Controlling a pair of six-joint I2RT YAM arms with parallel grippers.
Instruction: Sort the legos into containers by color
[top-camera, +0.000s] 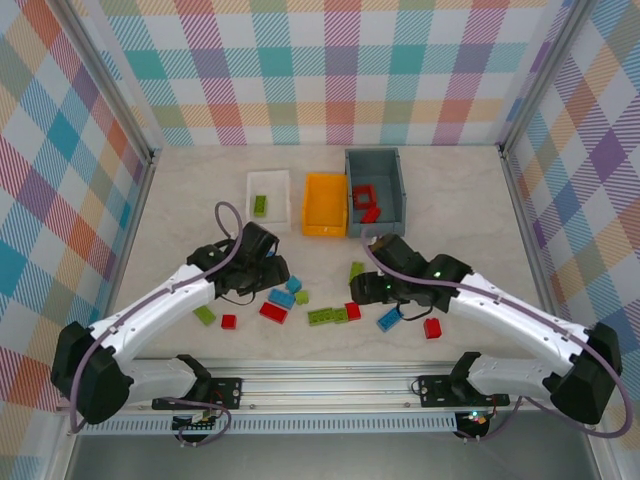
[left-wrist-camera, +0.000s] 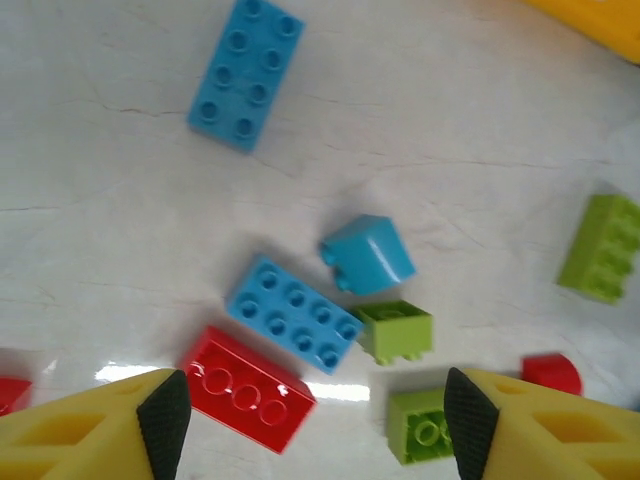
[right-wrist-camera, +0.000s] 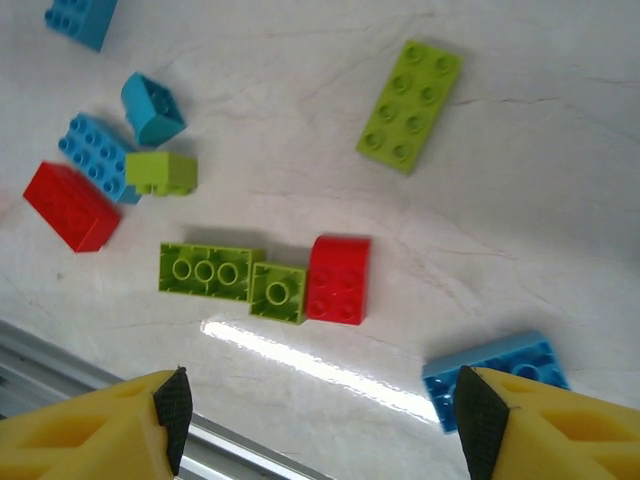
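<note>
From above, we saw the white bin (top-camera: 278, 188) holding one green piece and the grey bin (top-camera: 376, 157) holding red pieces, with the orange bin (top-camera: 325, 208) between them. Loose bricks (top-camera: 281, 297) lay scattered on the counter (top-camera: 460, 200) between the left fingers (top-camera: 272, 272) and the right fingers (top-camera: 372, 288). We judged the sorting partly done.

At the left wrist, the left fingers (left-wrist-camera: 165, 420) stood wide with nothing between them, above a red brick (left-wrist-camera: 248, 388) lying close against a blue brick (left-wrist-camera: 294, 313).

At the right wrist, the right fingers (right-wrist-camera: 172, 415) stood wide and bare above a long green brick (right-wrist-camera: 212, 271), a small green brick (right-wrist-camera: 279, 292) and a red block (right-wrist-camera: 338, 279) set touching in a row.

Next, we reckoned, each arm should drop over one brick and close on its narrow sides, without dragging its neighbours.
</note>
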